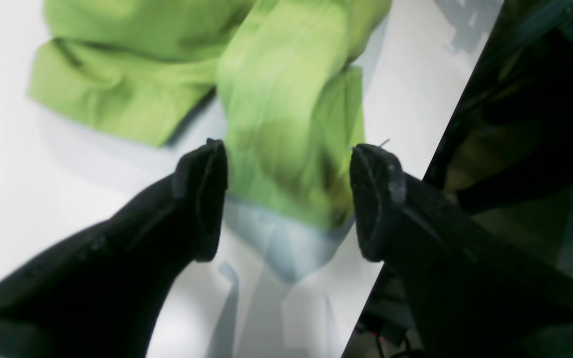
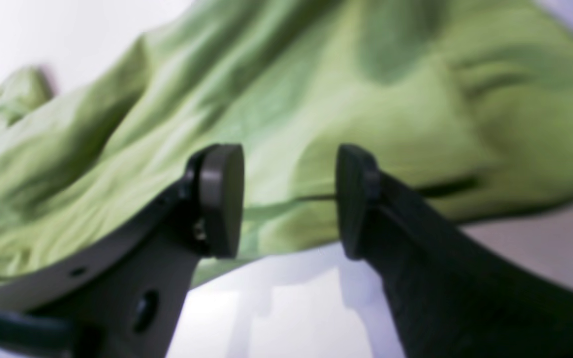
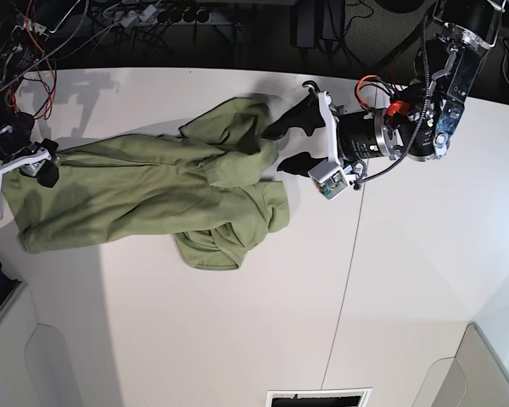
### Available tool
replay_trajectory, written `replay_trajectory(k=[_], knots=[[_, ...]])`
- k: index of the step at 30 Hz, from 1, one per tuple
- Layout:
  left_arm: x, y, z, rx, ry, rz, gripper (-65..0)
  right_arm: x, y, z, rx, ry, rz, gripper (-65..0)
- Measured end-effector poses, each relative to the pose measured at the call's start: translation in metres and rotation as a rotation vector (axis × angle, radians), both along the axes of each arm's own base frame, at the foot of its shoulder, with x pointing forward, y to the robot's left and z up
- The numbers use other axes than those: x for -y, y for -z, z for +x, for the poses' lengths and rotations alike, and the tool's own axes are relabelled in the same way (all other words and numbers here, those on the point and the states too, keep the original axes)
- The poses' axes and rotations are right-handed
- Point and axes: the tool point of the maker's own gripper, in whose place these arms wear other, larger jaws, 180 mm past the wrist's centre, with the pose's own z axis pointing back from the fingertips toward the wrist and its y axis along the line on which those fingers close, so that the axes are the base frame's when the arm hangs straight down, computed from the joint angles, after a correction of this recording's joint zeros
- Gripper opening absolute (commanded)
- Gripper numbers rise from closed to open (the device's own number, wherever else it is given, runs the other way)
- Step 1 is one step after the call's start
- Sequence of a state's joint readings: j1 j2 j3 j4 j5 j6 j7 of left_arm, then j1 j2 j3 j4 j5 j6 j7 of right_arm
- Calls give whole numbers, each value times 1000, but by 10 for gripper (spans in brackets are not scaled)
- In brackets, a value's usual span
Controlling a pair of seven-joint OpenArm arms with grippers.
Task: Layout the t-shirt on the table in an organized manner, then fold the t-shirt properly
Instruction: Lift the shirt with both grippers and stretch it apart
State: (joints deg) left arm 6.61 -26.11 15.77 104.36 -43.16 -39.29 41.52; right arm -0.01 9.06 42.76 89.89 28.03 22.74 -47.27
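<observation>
Olive t-shirt (image 3: 144, 199) lying rumpled on the white counter (image 3: 237, 339), long axis running between the arms, with the left gripper (image 3: 290, 142) at one end and the right gripper (image 3: 36, 163) at the other, both sets of fingers spread and pinching nothing.

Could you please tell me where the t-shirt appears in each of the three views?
Left wrist: t-shirt fills top centre, beyond the open left hand.
Right wrist: fills the upper frame behind the open right hand.
Base: stretched across left-centre.
Shared landmark: the white table.
</observation>
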Motion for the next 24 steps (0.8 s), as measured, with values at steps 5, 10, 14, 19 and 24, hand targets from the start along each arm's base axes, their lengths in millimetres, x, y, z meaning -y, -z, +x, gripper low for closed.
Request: replay_trajectory(k=[5,10,14,19,24], knots=[[15,11,4,-23,-32,-35,-239,9,4,-11,-21,31,-1,-351],[22,38,5,-68,-67,-11,-355,10,21,-24,-74,76,34,-350],[16,44,7,-57,-62,38,-650,14,32,-22,-49,143,80,-351],[-11,48,12,-54,-37,150,-650,13,41,-7,-32,167,146,-532],[-51,-1,50,145,-1,266,-650,1,38,4,-18,112,163,-650]])
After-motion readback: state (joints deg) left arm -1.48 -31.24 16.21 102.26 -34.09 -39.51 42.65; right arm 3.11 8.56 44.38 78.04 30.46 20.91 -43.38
